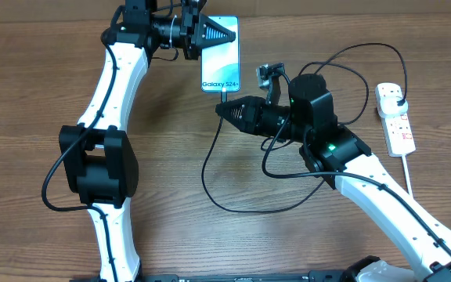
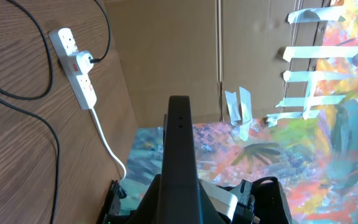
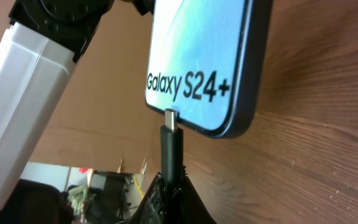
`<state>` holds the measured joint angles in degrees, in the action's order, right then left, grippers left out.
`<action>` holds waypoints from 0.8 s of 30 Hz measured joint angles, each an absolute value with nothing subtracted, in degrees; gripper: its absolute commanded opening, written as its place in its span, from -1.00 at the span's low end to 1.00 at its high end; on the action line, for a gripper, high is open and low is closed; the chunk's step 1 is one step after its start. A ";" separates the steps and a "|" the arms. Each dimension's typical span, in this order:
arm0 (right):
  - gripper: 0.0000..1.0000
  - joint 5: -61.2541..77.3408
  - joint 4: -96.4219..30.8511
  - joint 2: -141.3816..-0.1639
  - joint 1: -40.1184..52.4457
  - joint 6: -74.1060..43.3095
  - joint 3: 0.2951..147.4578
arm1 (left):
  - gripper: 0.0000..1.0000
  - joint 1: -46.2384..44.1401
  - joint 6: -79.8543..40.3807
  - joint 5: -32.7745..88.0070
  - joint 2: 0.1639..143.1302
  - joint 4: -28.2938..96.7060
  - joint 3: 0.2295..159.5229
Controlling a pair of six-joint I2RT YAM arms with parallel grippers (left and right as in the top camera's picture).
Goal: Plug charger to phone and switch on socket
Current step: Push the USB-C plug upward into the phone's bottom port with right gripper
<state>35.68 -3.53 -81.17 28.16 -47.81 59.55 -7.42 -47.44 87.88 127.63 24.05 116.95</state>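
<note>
The phone (image 1: pixel 220 48) is held face up in my left gripper above the back of the table, its light blue screen lit and a "Galaxy S24+" strip at its near end (image 3: pixel 197 56). My left gripper (image 1: pixel 232 33) is shut, and its tips lie over the phone's far end; the phone shows edge-on in the left wrist view. My right gripper (image 1: pixel 220 108) is shut on the charger's connector (image 3: pixel 172 146). The connector's metal tip (image 3: pixel 171 118) sits at the port in the phone's near edge. The black charger cable (image 1: pixel 233 207) loops across the table. Its plug (image 1: pixel 398 95) sits in the white socket (image 1: pixel 396 119).
The socket (image 2: pixel 79 71), with its red switch markings, lies at the right edge. Its white cord (image 2: pixel 107 140) runs off toward the front. A cardboard wall (image 2: pixel 173 56) and a colourful painted sheet (image 2: pixel 328 137) stand beyond the table. The left arm (image 1: pixel 104 117) reaches along the left side.
</note>
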 measured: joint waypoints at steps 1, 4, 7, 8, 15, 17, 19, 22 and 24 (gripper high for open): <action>-0.93 36.21 -3.53 -81.17 28.14 -47.81 59.55 | -0.92 -7.42 -47.46 87.88 127.63 24.05 116.95; -0.93 37.28 -3.55 -81.17 28.14 -47.81 59.55 | -0.92 -7.42 -47.86 87.83 127.63 24.08 116.95; -0.92 38.15 -3.53 -81.17 28.14 -47.81 59.55 | -0.91 -7.42 -47.99 87.70 127.63 24.12 116.95; -0.93 38.30 -3.55 -81.17 28.14 -47.79 59.55 | -0.91 -7.42 -48.05 87.66 127.63 24.12 116.95; -0.92 38.81 -3.55 -81.17 28.16 -47.72 59.55 | -0.92 -7.42 -48.29 87.64 127.63 24.14 116.95; -0.93 38.81 -3.55 -81.17 28.16 -47.57 59.55 | -0.91 -7.42 -48.51 87.64 127.63 24.14 116.95; -0.92 38.81 -3.55 -81.17 28.14 -47.53 59.55 | -0.91 -7.42 -48.73 87.64 127.63 24.14 116.95; -0.93 38.81 -3.57 -81.17 28.16 -47.35 59.55 | -0.92 -7.42 -49.25 87.61 127.63 24.16 116.95; -0.93 38.81 -3.55 -81.17 28.14 -47.33 59.55 | -0.91 -7.42 -49.45 87.57 127.63 24.14 116.95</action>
